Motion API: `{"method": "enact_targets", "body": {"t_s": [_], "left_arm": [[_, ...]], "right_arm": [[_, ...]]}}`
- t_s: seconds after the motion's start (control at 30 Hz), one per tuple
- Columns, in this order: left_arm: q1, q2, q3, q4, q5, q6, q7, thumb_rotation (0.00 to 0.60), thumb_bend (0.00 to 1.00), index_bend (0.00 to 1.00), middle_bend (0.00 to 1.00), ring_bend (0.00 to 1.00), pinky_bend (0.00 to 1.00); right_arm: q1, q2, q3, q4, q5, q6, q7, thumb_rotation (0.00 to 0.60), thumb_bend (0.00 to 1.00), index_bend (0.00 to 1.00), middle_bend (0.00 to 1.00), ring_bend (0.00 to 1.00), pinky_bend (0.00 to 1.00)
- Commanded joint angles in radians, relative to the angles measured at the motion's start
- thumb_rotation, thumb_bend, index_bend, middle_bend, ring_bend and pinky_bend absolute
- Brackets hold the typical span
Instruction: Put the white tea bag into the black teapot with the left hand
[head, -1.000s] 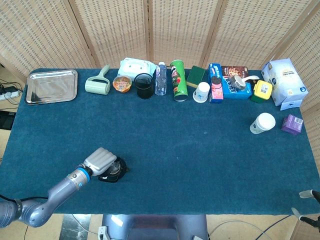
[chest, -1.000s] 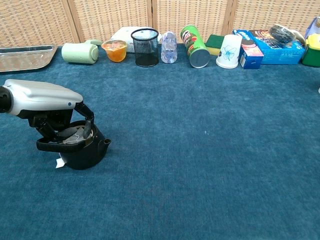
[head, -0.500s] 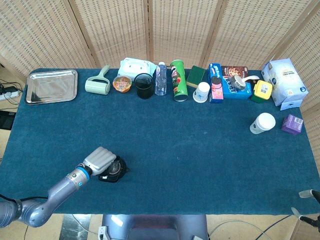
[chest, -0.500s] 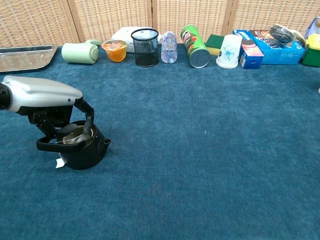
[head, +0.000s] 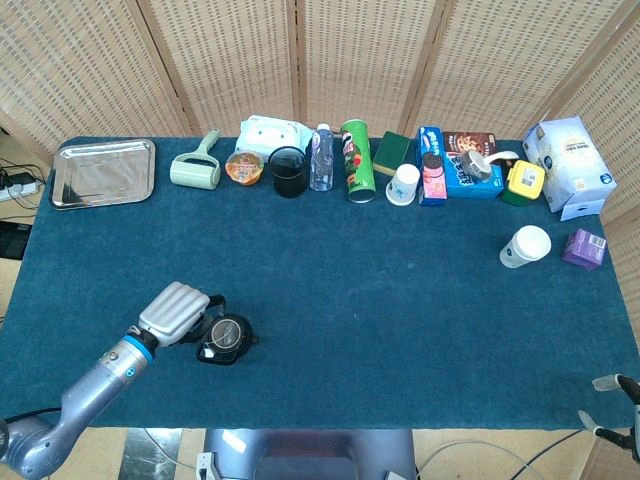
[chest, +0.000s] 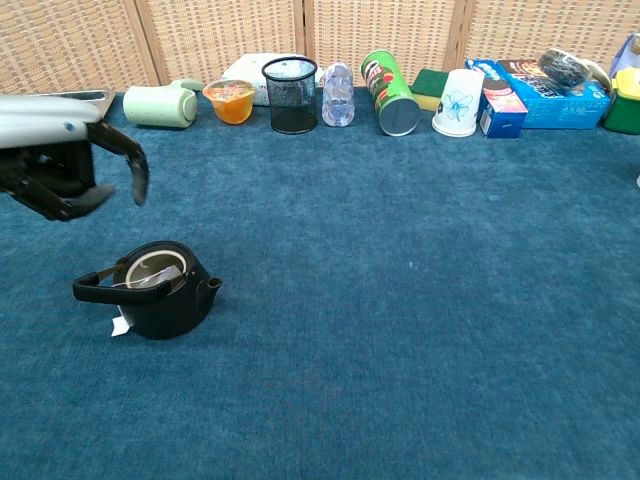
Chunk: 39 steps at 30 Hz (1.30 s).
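White tea bag (chest: 150, 268) sits inside the small black round teapot (chest: 160, 297) at front-left of the blue-cloth table (chest: 400, 330); its little white paper tag (chest: 120, 325) hangs outside on the cloth, touching the pot's left base. Task looks done, judging by the pale bag in the opening.

Handling: bag is light, soft, limp, likely to snag on the rim; best pinched at the top or by string/tag. Teapot looks stiff and heavier, with a black loop handle (chest: 95, 290) lying across to the left.

Left robot hand (chest: 70, 160) hovers up and left of the teapot, apart from it, fingers curved and spread, holding nothing.

Right robot hand (head: 615, 415) barely shows at the lower right edge in the head view; can't tell its state.

Views: chest view shows the bag inside the pot and the tag; head view only shows the pot's (head: 224, 338) pale opening, but gives the left robot hand (head: 178, 312) just beside the pot and the right one.
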Motion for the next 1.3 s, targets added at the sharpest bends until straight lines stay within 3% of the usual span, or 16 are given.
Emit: {"method": "enact_targets", "body": {"t_s": [0.03,0.13,0.3,0.53,0.7,0.8,1.17,1.3], "left_arm": [[0.082,0.021,0.009,0.014,0.073,0.101,-0.073,0.600,0.64,0.41,1.00,0.97,0.80],[0.144,0.026,0.020,0.034,0.114,0.178,-0.118,0.600,0.62,0.41,0.91,0.83,0.76],[0.238,0.026,0.036,0.068,0.159,0.287,-0.170,0.600,0.57,0.41,0.67,0.62,0.65],[0.384,0.010,0.042,0.130,0.198,0.461,-0.241,0.600,0.44,0.41,0.51,0.47,0.55],[0.455,0.001,0.051,0.164,0.217,0.522,-0.266,0.600,0.38,0.35,0.42,0.30,0.44],[0.489,0.003,0.062,0.180,0.220,0.537,-0.267,0.600,0.36,0.28,0.37,0.25,0.39],[0.575,-0.008,0.048,0.215,0.235,0.595,-0.271,0.600,0.36,0.18,0.29,0.15,0.30],[0.590,-0.012,0.038,0.217,0.248,0.605,-0.270,0.600,0.36,0.09,0.19,0.08,0.26]], "right_arm": [[0.008,0.002,0.003,-0.008,-0.006,-0.001,-0.011,0.600,0.22,0.41,0.44,0.36,0.32],[0.016,0.004,0.006,-0.017,-0.015,0.002,-0.024,0.600,0.22,0.41,0.44,0.36,0.32],[0.029,0.005,0.011,-0.031,-0.028,0.008,-0.047,0.600,0.22,0.41,0.44,0.35,0.29],[0.052,0.011,0.014,-0.060,-0.056,0.016,-0.085,0.600,0.22,0.41,0.43,0.32,0.27],[0.060,0.020,0.012,-0.080,-0.075,0.028,-0.117,0.600,0.22,0.41,0.42,0.30,0.25],[0.063,0.025,0.011,-0.093,-0.087,0.040,-0.136,0.600,0.22,0.40,0.40,0.29,0.24],[0.061,0.028,0.000,-0.116,-0.110,0.071,-0.169,0.600,0.22,0.37,0.37,0.27,0.21],[0.059,0.027,-0.002,-0.115,-0.112,0.078,-0.166,0.600,0.22,0.37,0.37,0.26,0.21]]}}
